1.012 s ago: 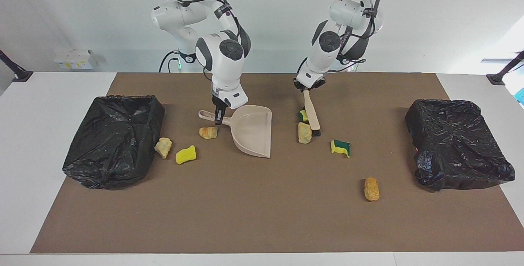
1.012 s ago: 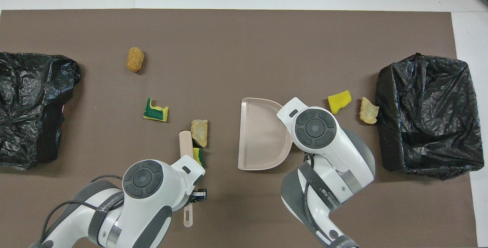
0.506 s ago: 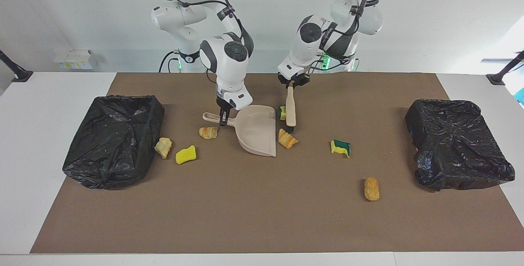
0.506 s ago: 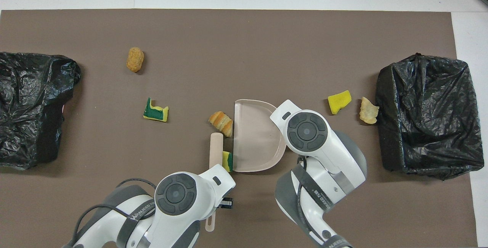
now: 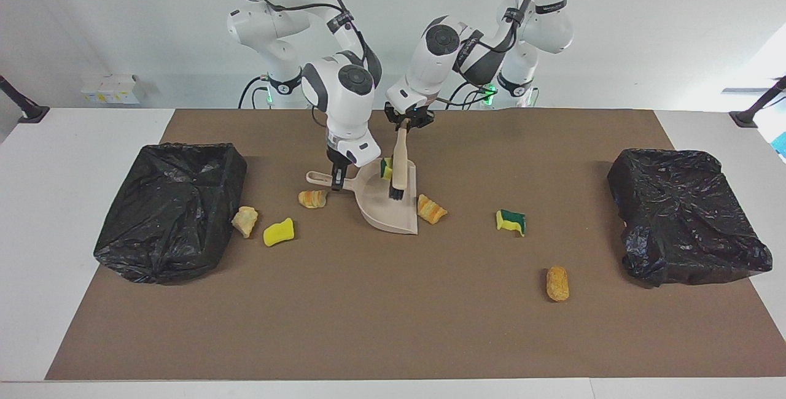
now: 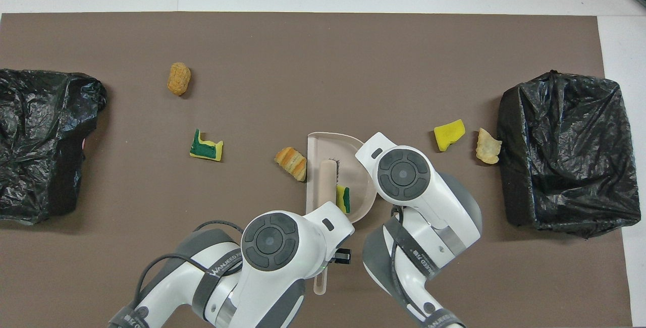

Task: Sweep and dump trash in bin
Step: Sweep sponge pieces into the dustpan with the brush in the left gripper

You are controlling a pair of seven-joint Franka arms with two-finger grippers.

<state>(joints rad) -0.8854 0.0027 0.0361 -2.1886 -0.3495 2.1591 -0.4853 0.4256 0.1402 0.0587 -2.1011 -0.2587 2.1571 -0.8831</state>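
**Obs:** Where's the trash?

**Ops:** One yellow-green sponge scrap (image 5: 386, 167) hangs over the dustpan (image 6: 317, 142), at the end nearest the robots' edge of the desk (image 5: 393, 313), clinging to the raised brush (image 5: 400, 156). The striped lump (image 5: 431, 209) sits just outside the pan's mouth. The green sponge (image 5: 511, 221) and the tan lump (image 5: 557, 283) lie out toward the left arm's end. An orange lump (image 5: 312, 198) is by the pan handle. The yellow sponge (image 5: 279, 231) and a pale lump (image 5: 245, 221) lie near the bin (image 5: 172, 209) at the right arm's end.

**Obs:** Pincers?

**Ops:** The left pincer (image 5: 406, 123) is clamped on the brush handle, bristles raised above the pan. The right pincer (image 5: 336, 179) is clamped on the pan handle.

**Obs:** Orientation?

**Ops:** The scrap over the pan has its long axis running from the robots' edge outward, parallel to the brush, green face toward the right arm's end. The striped lump lies diagonal, one end touching or nearly touching the pan lip; I can't tell which. The mouth opens toward the left arm's end.

**Obs:** How would you run this step?

**Ops:** My judgement: keep the lip flat on the desk, lift the brush clear and drop it outside the striped lump. Then I'd draw it broadside into the mouth. Pushed end-on, that lump may roll along the lip. Go slow, or the sponge hops out.
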